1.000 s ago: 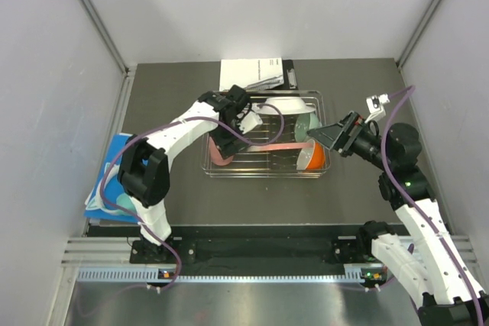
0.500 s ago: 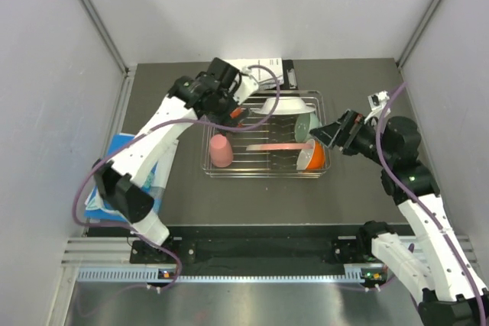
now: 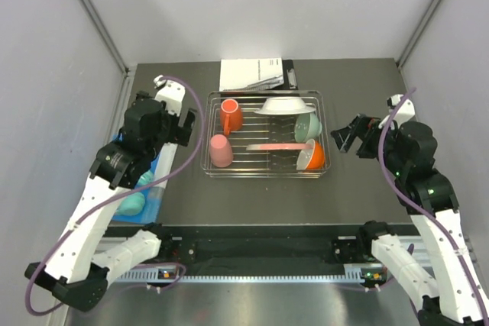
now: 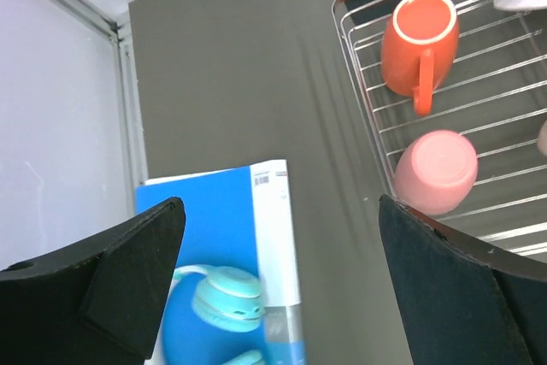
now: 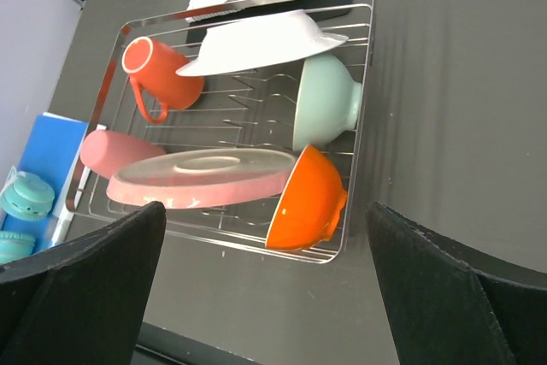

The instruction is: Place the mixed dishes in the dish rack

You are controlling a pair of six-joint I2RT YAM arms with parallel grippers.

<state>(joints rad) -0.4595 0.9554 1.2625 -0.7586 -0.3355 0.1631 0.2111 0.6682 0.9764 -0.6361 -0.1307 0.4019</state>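
Rack [image 3: 252,164] toward the far edge of the bench appears to hold every dish: mug [image 3: 231,116], cup [image 3: 220,150], white plate [image 3: 284,104], green bowl [image 3: 308,126], pink plate [image 3: 271,146] and orange bowl [image 3: 312,156]. Left gripper [image 3: 186,126] nearer the left edge and right gripper [image 3: 340,135] nearer the right edge both hang spread and empty; a clean finish, I judge, means retreating toward the near edge without brushing the leaning plates.
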